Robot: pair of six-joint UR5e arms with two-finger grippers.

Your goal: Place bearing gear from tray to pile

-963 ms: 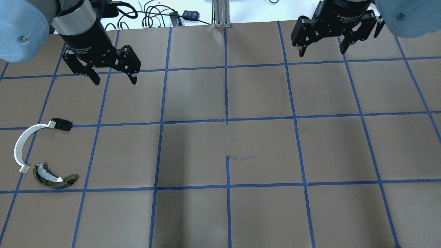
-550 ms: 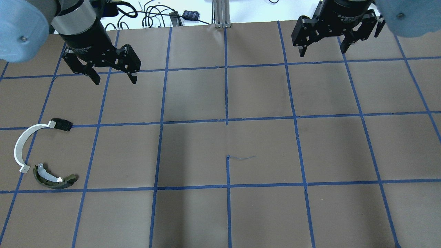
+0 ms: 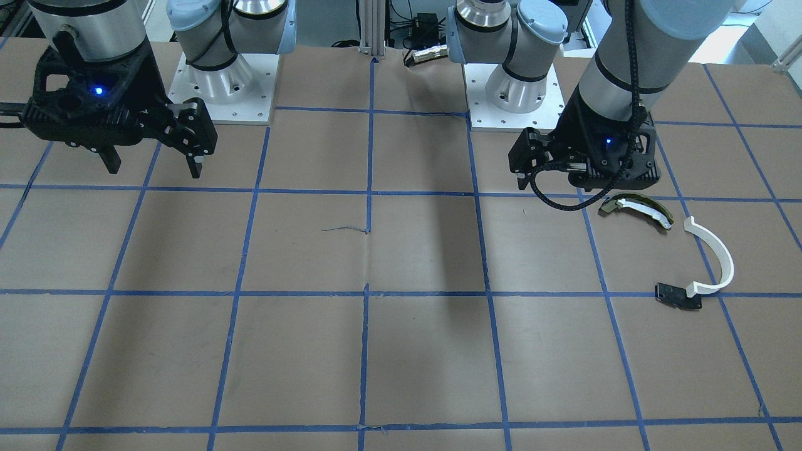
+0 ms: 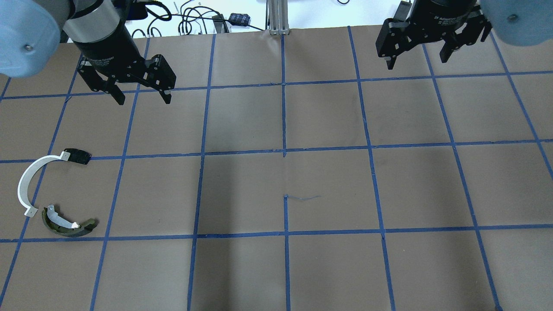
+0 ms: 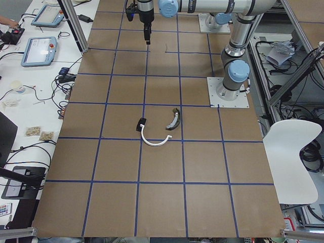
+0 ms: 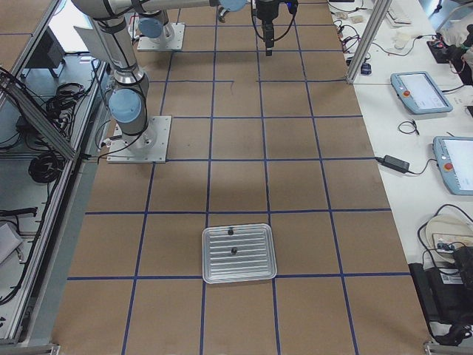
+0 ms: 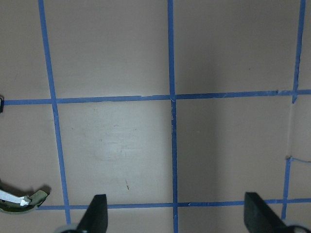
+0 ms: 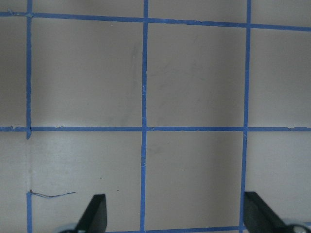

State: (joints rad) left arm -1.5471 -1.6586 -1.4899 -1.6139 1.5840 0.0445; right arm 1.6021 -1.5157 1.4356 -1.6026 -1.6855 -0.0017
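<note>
The pile lies at the table's left: a white half-ring arc [image 4: 26,183], a flat black bracket [image 4: 77,156] and an olive-and-white curved piece [image 4: 67,224]. It also shows in the front view [image 3: 714,250] and the exterior left view [image 5: 157,129]. A ribbed metal tray [image 6: 239,254] shows only in the exterior right view, holding two small dark parts [image 6: 234,251]. I cannot tell which is the bearing gear. My left gripper [image 4: 144,100] hangs open and empty high over the table, away from the pile. My right gripper [image 4: 417,62] is open and empty at the far right.
The brown table top [image 4: 285,172] carries a grid of blue tape lines. A small squiggle mark [image 4: 302,198] sits near the middle. Cables and a metal post [image 4: 276,17] lie beyond the far edge. The olive piece peeks into the left wrist view [image 7: 19,201].
My right gripper has moved a little to the right and toward the far edge, still open. My left gripper and the pile have stayed put.
</note>
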